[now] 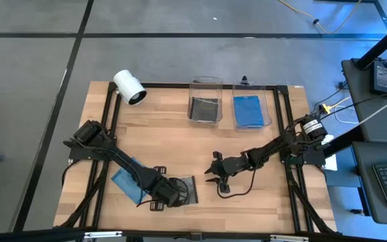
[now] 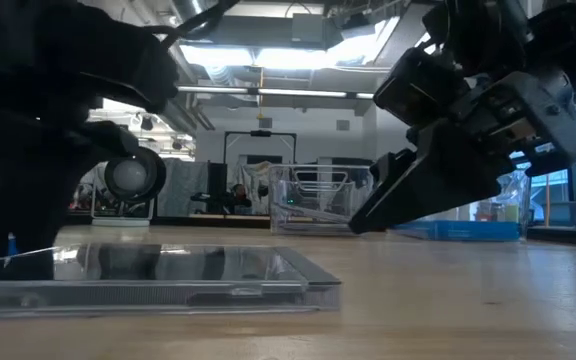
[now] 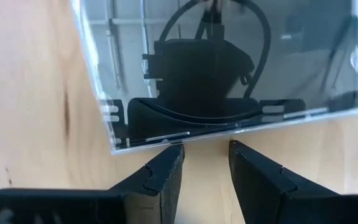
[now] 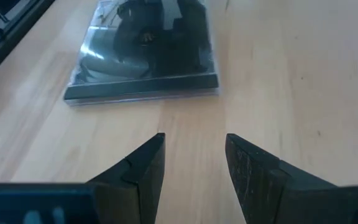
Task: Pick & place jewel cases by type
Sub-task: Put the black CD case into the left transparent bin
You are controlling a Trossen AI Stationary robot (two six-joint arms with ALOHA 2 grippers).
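Note:
A dark jewel case [image 1: 185, 190] lies flat on the wood near the table's front, also seen in the low view [image 2: 158, 275]. My left gripper [image 3: 204, 152] points down and is open, its fingertips just short of that case's edge [image 3: 166, 140], with nothing between them. A blue jewel case [image 1: 123, 183] lies flat, partly under my left arm. My right gripper [image 1: 211, 173] is open and slants down a little to the right of the dark case [image 4: 145, 56], above the table [image 2: 363, 222]. More dark cases lie in the left bin [image 1: 205, 101], and blue ones in the right bin [image 1: 252, 111].
A white cylindrical camera [image 1: 130, 87] lies at the far left corner. The two clear bins stand side by side at the far edge. A black cable [image 1: 237, 189] loops in the air beside my right arm. Bare wood lies between the bins and the grippers.

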